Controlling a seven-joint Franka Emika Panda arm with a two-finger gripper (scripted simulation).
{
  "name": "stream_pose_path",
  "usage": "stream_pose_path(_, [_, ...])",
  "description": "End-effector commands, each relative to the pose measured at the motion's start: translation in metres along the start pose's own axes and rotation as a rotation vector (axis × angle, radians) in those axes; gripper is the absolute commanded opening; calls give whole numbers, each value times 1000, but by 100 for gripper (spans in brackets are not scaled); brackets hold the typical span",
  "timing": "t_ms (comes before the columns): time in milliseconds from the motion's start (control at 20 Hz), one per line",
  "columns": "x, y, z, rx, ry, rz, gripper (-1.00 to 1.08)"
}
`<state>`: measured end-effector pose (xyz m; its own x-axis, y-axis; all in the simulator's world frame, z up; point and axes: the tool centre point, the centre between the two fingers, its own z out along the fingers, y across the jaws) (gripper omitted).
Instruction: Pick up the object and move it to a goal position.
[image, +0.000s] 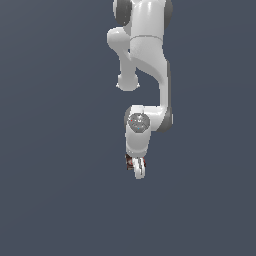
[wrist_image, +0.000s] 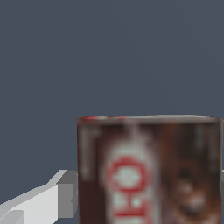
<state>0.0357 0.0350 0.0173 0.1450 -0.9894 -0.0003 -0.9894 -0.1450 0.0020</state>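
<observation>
**Brown box between the fingers, above a plain grey ground**

We saw the white arm (image: 145, 60) reach down the middle of the exterior view, its wrist turned downward; at its lower end the gripper (image: 137, 167) sat over a flat grey-blue surface (image: 50, 200); the object (image: 130, 161), a small dark-brown box, showed as a sliver of brown and red just beside the fingertips, mostly hidden by the hand. In the wrist view we found the box (wrist_image: 148, 170) filling much of the frame, close to the camera, its upper edge level; its face carried a red-and-white printed label, blurred beyond reading; one pale grey finger (wrist_image: 65, 197) pressed against one side of it, and only a thin strip of the other finger showed at the opposite edge of the frame; so we judged the pincer clamped on the box. We could not tell whether the box touched the surface or hung clear of it; no edge or corner of that surface appeared in either view.
</observation>
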Motion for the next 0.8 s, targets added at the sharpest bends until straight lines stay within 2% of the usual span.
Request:
stream_pose_path(0, [0, -1, 2, 2, 0, 0, 100])
stream_pose_path(50, [0, -1, 2, 2, 0, 0, -100])
stream_pose_path(750, [0, -3, -4, 2, 0, 0, -100])
